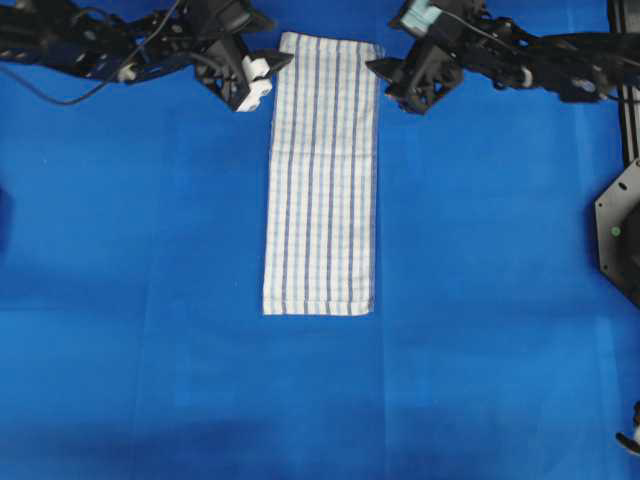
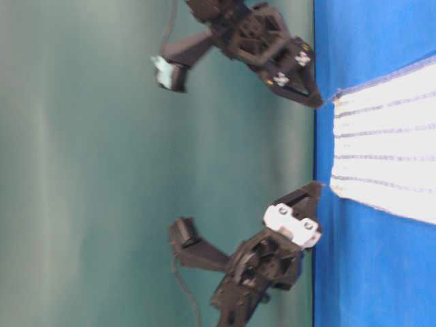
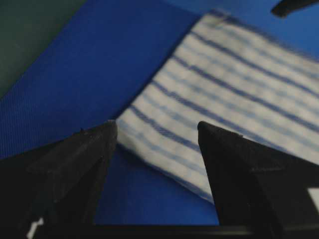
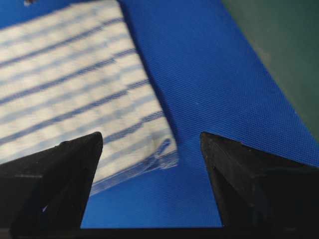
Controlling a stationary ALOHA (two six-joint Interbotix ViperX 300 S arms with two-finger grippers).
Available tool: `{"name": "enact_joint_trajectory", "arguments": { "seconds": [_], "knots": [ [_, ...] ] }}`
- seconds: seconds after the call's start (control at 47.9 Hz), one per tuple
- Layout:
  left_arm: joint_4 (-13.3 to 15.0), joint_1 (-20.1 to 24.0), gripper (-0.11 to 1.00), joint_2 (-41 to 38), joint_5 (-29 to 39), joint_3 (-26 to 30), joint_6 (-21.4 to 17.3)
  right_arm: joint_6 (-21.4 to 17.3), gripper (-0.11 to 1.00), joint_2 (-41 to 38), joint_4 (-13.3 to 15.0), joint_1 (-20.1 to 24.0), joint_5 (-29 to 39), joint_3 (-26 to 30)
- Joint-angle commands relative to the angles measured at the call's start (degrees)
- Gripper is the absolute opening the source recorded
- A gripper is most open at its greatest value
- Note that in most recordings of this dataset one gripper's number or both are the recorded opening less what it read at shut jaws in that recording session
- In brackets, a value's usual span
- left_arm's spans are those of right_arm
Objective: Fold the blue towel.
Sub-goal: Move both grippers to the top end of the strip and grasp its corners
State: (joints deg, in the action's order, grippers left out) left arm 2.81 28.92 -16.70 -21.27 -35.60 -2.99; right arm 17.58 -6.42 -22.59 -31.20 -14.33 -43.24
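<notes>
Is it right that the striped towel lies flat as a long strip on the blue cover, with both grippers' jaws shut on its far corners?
Not quite. The blue towel does lie flat as a long strip on the blue cover, but both wrist views show the jaws of the left gripper and right gripper standing open at its far corners, holding nothing.

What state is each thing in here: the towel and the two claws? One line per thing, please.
Towel: lying flat on the blue cover, already folded into a long narrow strip, not held.
Left claw: open, empty, at the towel's far left corner.
Right claw: open, empty, at the towel's far right corner.
Blue cover: spread flat under everything.
</notes>
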Motion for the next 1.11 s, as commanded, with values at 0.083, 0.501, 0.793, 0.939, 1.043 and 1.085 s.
{"name": "enact_joint_trajectory", "arguments": {
  "seconds": [0.083,0.501,0.793,0.939,1.043,1.085],
  "knots": [
    [-0.18,1.41,0.61,-3.60,-1.67,3.16,0.09,-0.09,0.85,-3.69,-1.05,-0.79,-2.81,2.46],
    [-0.18,0.09,0.53,-6.06,-1.76,4.48,0.18,-0.09,0.67,-5.71,-1.67,-0.62,-3.43,2.55],
    [-0.18,-1.58,0.06,-5.98,-1.49,3.78,0.09,0.00,0.04,-5.71,-1.67,1.05,-3.34,2.37],
    [-0.18,-1.58,0.05,-5.71,-1.49,3.52,0.09,0.00,0.04,-5.71,-1.67,1.05,-3.25,2.37],
    [-0.18,-1.58,0.05,-5.27,-1.49,3.52,0.00,0.00,0.04,-5.63,-1.67,1.05,-3.25,2.55],
    [-0.18,-1.58,0.05,-4.83,-1.49,3.52,0.00,0.00,0.04,-5.45,-1.67,1.05,-3.25,2.72]
  ]
}}
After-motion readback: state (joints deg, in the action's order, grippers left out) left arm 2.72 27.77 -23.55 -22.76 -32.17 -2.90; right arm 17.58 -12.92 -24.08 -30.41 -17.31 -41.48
